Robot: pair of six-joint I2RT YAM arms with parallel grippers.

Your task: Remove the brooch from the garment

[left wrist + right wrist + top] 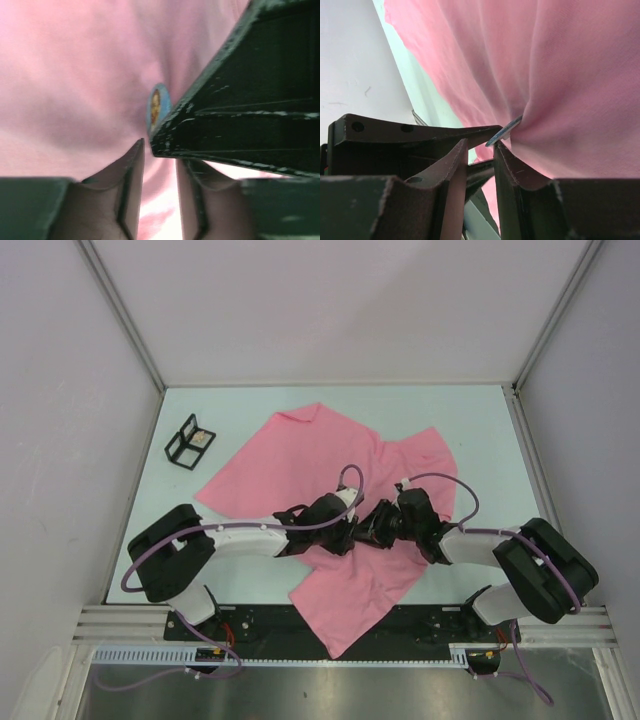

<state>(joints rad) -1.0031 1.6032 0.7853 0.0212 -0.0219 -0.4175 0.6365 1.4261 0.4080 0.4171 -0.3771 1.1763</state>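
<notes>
Left gripper (159,156): jaws part open, narrow gap, only cloth showing through, nothing clamped. Right gripper (480,149): jaws slightly apart, can't tell if it's pinching anything. Both sets of tips meet at the brooch (158,106), which is round, blue-rimmed and pinned in the pink T-shirt (300,455), cloth puckered around it. Shirt lies rumpled mid-table (480,440). Small black stand (190,443) far left, clear of the shirt.

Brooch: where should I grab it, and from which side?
Probably its free lower edge. In the right wrist view the brooch shows edge-on, a thin disc tilted off the puckered shirt, just above the right tool. Come up from below in that view and pinch that lip, clear of the cloth.
</notes>
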